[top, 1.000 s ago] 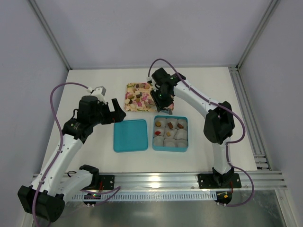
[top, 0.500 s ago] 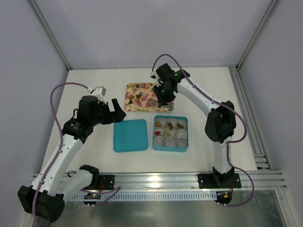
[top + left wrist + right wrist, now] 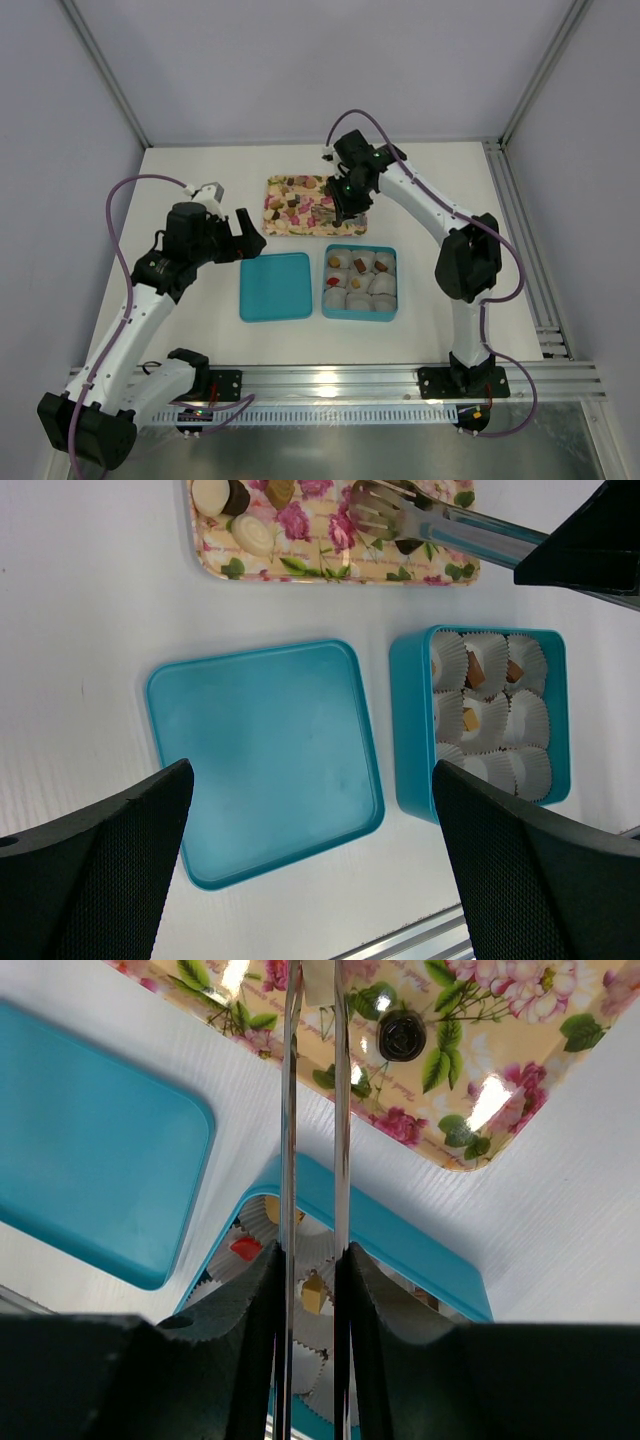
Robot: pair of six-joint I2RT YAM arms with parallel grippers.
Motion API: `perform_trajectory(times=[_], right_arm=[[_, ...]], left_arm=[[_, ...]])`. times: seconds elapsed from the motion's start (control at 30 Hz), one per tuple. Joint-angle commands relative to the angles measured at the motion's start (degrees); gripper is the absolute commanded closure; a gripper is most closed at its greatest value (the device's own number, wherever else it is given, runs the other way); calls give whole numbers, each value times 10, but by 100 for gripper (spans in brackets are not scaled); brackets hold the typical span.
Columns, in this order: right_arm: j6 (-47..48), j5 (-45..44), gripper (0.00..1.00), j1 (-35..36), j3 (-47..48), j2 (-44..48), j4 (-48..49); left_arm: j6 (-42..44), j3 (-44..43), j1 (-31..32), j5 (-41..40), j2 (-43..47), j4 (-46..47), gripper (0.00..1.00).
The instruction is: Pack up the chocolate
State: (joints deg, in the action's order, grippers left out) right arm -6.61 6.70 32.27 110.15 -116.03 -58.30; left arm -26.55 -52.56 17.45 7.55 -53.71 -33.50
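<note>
Our right gripper (image 3: 344, 203) is clenched on a pair of metal tongs (image 3: 289, 1110), its fingers (image 3: 258, 1290) pressing the two long blades close together. The tongs reach forward from this gripper over the flowered tray (image 3: 480, 1050). Some of the chocolate (image 3: 401, 1035) lies there, with one dark round piece just to the right of the blades. A pale piece shows between the blades near their tips, but we cannot tell whether they pinch it. Under the right gripper, nearer than the tray, sits the open teal box (image 3: 400, 1240) lined with white paper cups (image 3: 525, 720). A few cups already hold a red or brown piece and the others look bare.

Our left gripper (image 3: 243, 232) is released, its fingers (image 3: 110, 850) spread wide, and it hangs above the bench (image 3: 200, 170) touching nothing. Directly below it lies the teal lid (image 3: 265, 750), flat on the bench. The box is just beyond its right finger, and the tray lies farther ahead.
</note>
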Motion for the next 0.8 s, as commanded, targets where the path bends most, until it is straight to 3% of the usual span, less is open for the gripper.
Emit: perform_trajectory(times=[0.0,0.77], right_arm=[[-9,10,67,-6,28,44,19],[-23,26,68,-28,-26,127,16]], left_arm=[[3,-2,-2,-4,11,7,0],[2,-2,-2,-3,19,6,0]])
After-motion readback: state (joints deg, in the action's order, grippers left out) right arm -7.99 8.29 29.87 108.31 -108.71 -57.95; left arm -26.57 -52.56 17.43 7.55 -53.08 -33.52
